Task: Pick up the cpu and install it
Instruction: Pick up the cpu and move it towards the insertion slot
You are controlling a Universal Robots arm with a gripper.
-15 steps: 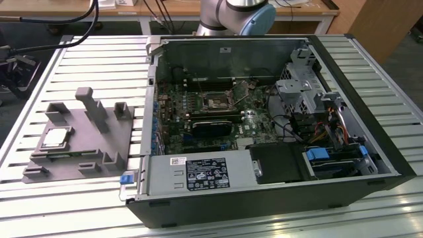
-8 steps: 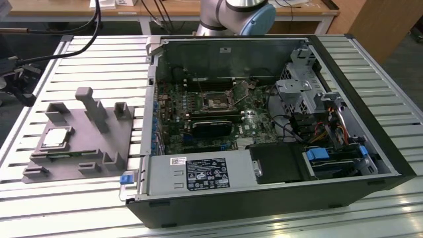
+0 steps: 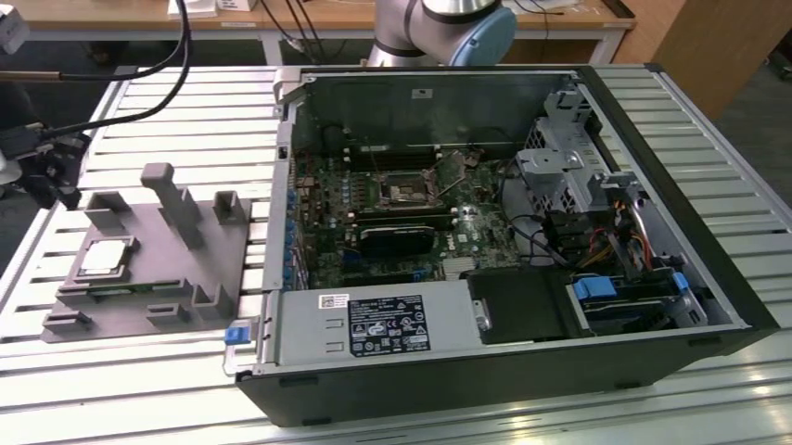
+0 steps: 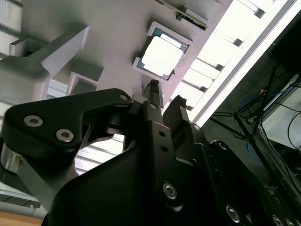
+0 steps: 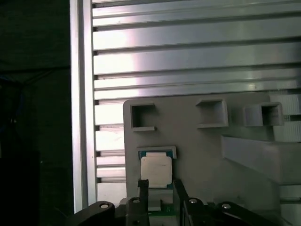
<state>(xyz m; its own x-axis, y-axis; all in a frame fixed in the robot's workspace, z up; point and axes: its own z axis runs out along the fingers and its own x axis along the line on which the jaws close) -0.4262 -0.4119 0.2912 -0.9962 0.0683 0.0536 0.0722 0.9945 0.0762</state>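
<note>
Two parted fingers (image 5: 144,193) hiding cpu (image 5: 156,170) edge

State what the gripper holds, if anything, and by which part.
Nothing is held. The gripper hangs near the cpu, jaws apart, and the cpu lies in the grey fixture.

black gripper (image 4: 165,94), silver screw heads (image 4: 169,190), angular linkage plates (image 4: 61,120), grey arm joint (image 3: 427,23) with blue cap (image 3: 487,42)

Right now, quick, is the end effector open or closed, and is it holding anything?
End effector: open, holding nothing, its fingers apart near the chip, which lies in the grey tray.
</note>
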